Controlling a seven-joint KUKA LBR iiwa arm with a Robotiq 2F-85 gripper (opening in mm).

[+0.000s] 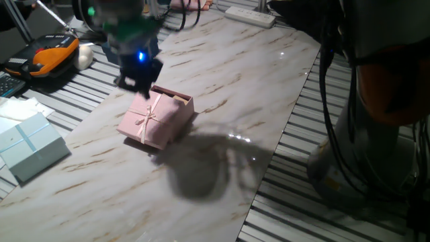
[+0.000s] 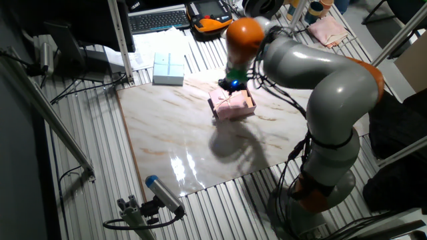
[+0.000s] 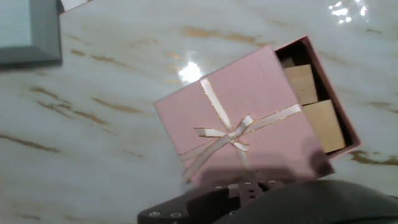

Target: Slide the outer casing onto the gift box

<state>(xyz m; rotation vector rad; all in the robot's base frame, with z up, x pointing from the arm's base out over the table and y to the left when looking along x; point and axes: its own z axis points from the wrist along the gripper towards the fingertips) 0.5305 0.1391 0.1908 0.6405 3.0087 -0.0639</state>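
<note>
Outer casing point(image 3: 239, 127): pale pink cover with ribbon cross and bow, lying on the marble tabletop point(image 1: 235, 74) — partway over the gift box, tilted in one fixed view.
Gift box point(image 3: 323, 102): darker rim and two tan blocks inside show past the casing's open end.
Gripper point(image 1: 138, 74): just above the casing's far edge — fingers hidden, so whether apart or together cannot be told.
Pale blue-green box point(image 1: 27, 144): well apart, beside the tabletop's edge.
</note>
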